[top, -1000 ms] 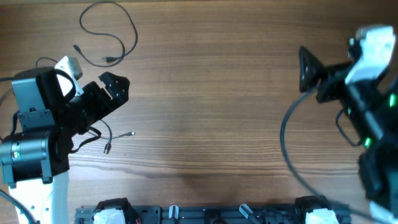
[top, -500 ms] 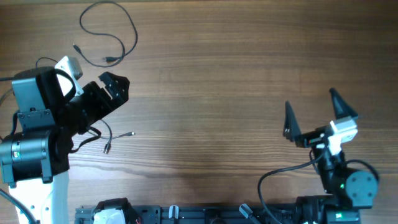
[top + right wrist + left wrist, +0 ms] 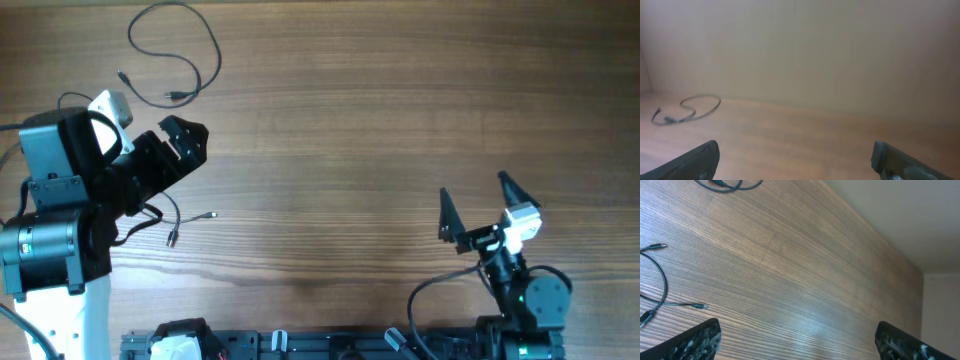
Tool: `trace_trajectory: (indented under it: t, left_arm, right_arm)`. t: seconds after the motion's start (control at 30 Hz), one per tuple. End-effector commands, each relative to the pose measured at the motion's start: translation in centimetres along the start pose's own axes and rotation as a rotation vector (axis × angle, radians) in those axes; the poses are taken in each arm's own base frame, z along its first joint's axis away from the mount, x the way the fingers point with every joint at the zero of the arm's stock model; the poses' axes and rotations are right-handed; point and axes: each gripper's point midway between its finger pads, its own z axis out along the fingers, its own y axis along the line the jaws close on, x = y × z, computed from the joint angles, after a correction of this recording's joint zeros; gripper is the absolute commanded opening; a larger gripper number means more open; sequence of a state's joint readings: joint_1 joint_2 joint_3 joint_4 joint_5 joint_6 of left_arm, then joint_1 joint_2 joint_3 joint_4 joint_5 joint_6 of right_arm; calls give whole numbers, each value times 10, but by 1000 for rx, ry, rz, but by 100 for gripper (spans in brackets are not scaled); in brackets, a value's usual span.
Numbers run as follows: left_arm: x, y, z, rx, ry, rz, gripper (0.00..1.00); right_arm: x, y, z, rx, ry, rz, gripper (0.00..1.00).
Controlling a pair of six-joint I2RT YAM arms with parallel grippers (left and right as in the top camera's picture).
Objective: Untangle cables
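Observation:
One thin black cable [image 3: 175, 50] lies in a loop at the table's far left, with plug ends near its lower edge; it also shows in the right wrist view [image 3: 687, 110] and at the top of the left wrist view [image 3: 725, 184]. A second thin cable [image 3: 170, 222] with a silvery plug lies partly under the left arm; it shows in the left wrist view [image 3: 660, 295]. The two cables lie apart. My left gripper [image 3: 185, 140] is open and empty, above the table between them. My right gripper [image 3: 480, 205] is open and empty at the near right, far from both.
The wooden table [image 3: 350, 130] fills the view. A black rail with mounts [image 3: 330, 345] runs along the near edge. A pale wall [image 3: 800, 50] stands beyond the far edge. The right arm's thick black cable [image 3: 430, 300] curls by its base.
My right arm has swung from the far right down to the near right edge, gripper open throughout. The left arm and both cables have not moved.

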State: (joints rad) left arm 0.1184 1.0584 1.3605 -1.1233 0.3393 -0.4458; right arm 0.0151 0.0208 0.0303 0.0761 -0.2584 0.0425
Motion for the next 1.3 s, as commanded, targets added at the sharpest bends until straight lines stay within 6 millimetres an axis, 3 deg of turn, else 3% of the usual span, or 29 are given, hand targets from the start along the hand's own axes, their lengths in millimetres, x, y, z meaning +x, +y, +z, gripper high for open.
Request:
trace_trajectory:
  t: [0.0, 1.13, 1.27]
  left_arm:
    - [1, -3, -1, 11, 3, 27, 100]
    - [1, -2, -1, 10, 4, 27, 100]
    - [4, -7, -13, 30, -28, 44, 100]
  right_arm:
    - [22, 0, -1, 3, 61, 141, 100]
    - [22, 0, -1, 3, 61, 137, 100]
    - [22, 0, -1, 3, 61, 137, 100]
